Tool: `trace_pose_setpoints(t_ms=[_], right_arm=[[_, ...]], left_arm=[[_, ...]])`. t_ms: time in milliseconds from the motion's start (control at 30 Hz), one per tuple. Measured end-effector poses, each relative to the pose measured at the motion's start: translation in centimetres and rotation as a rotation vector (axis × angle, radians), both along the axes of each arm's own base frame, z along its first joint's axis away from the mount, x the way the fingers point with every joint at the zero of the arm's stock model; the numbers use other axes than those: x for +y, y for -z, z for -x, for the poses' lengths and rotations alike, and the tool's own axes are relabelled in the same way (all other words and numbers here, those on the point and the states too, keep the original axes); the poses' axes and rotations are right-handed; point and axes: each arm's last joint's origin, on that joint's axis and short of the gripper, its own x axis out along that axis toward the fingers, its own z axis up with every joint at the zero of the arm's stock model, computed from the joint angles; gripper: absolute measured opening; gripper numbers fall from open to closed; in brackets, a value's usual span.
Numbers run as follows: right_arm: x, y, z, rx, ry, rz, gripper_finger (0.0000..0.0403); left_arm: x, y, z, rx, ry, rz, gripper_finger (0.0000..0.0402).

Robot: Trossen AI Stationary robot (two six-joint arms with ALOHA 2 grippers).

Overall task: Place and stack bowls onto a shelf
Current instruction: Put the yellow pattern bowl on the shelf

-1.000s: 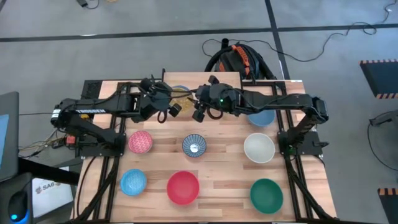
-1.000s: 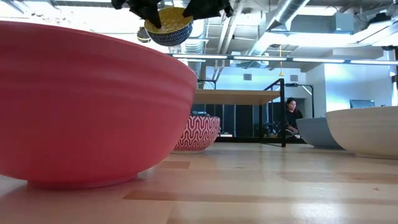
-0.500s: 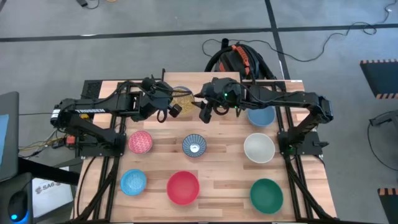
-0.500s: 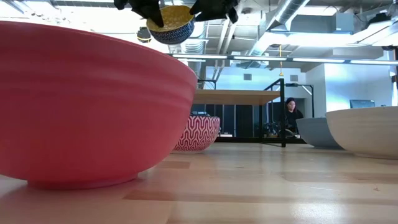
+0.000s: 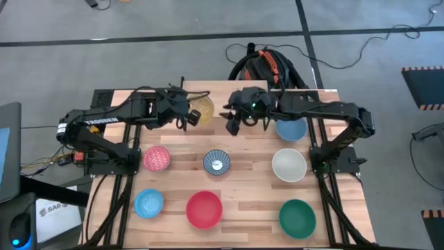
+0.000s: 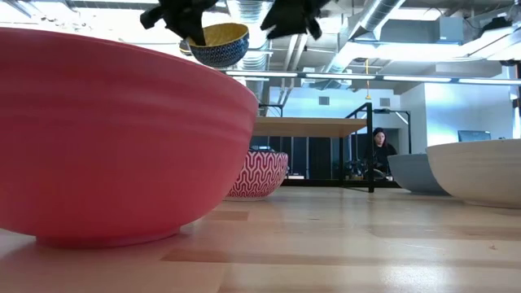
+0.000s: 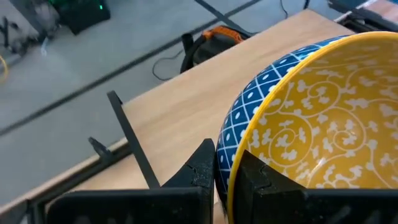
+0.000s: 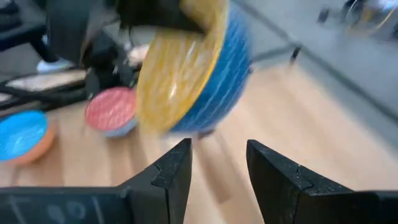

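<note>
Left gripper (image 5: 186,114) is clamped on rim of yellow bowl (image 5: 201,108), held in the air over far-centre of table, above the shelf (image 7: 180,118) board. Right gripper (image 5: 232,125) sits just right of bowl, fingers apart, empty. Shelf lies below the bowl, so left arm is the nearer one to lower.

We only get part of the big red bowl (image 6: 106,138) in the low view: it runs off the left edge and blocks most of the table behind it. The white bowl (image 6: 480,172) is cut off at the right edge there too. In the right wrist view the yellow-inside, blue-patterned bowl (image 8: 186,68) is smeared with blur, so we can't read its pattern. From above, the light wooden shelf (image 5: 215,94) is partly covered by both dark arms.
</note>
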Motion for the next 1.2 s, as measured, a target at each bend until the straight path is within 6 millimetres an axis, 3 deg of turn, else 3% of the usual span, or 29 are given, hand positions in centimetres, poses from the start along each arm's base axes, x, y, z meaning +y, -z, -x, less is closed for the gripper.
trace_pose_setpoints(t_ms=[100,267,433,600,800,1200], right_arm=[[-0.3,0.5,0.3,-0.03,0.031,-0.049,0.018],[-0.6,-1.9,2.1,-0.133,0.074,-0.084,0.018],[-0.4,-3.8,5.0,-0.18,0.156,-0.192,0.0177],[0.5,-3.6,6.9,-0.096,0.217,-0.291,0.0169],[2.0,-2.8,7.4,-0.002,0.228,-0.363,0.0166],[4.3,-2.4,7.3,0.022,0.241,-0.409,0.0166]], left_arm=[[0.3,0.2,0.2,0.02,0.018,0.032,0.0006],[0.8,0.5,0.3,0.136,0.061,-0.018,0.0006],[4.5,1.7,0.3,0.19,0.027,0.059,0.0006],[8.5,3.5,0.0,0.206,-0.026,0.176,0.0006],[12.7,4.5,-0.8,0.196,-0.039,0.277,0.0006],[16.6,3.8,-1.9,0.181,-0.059,0.414,0.002]])
